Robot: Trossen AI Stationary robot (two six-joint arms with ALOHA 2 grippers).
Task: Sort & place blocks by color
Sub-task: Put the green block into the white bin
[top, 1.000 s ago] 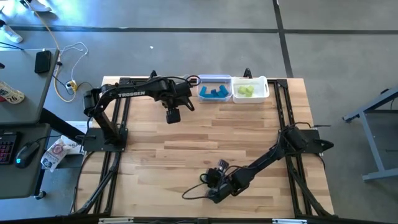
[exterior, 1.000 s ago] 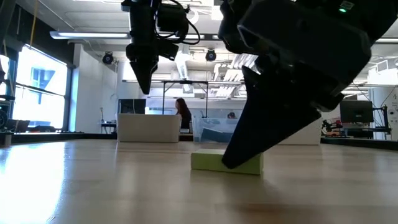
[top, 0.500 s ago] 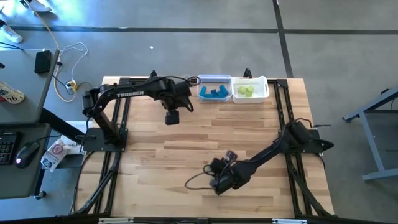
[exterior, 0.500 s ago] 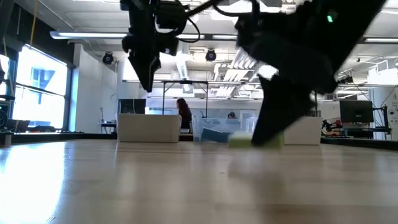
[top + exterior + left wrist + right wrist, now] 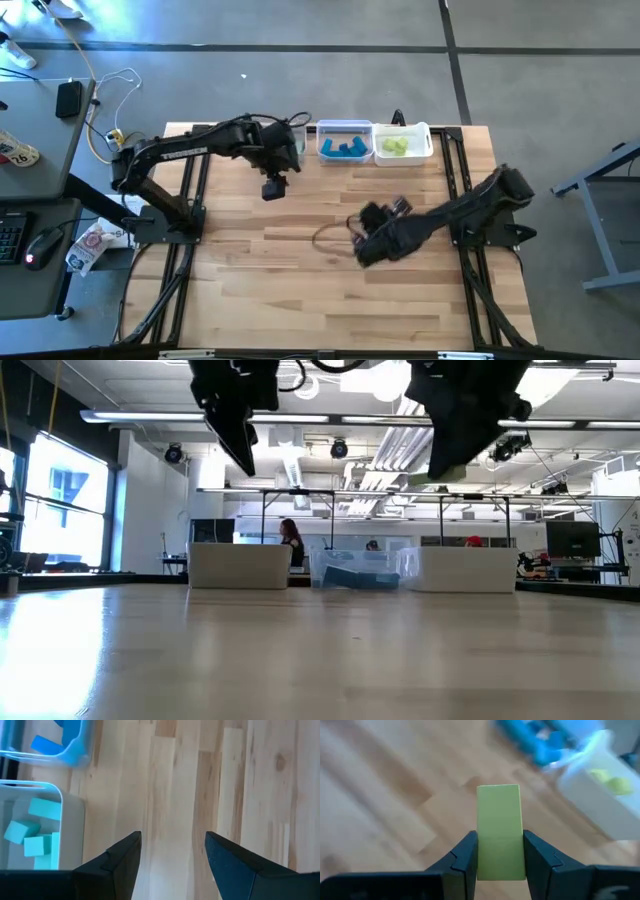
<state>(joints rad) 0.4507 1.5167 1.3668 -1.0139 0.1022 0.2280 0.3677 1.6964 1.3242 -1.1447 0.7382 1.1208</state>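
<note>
Fingers of the right gripper (image 5: pixel 499 855) pinch a yellow-green rectangular block (image 5: pixel 500 831) above the wooden surface (image 5: pixel 300 270) at centre frame; left gripper (image 5: pixel 172 851) fingers spread, upper centre.

Even, bright lighting is recorded over the bench (image 5: pixel 300 260) from above, with soft shadows. In the low view, strong daylight is admitted through a window (image 5: pixel 60 490) and ceiling lights (image 5: pixel 330 420) are glaring; both arms are silhouetted. Motion blur is noted across the right wrist view's background; the bins (image 5: pixel 600 785) are smeared.
</note>
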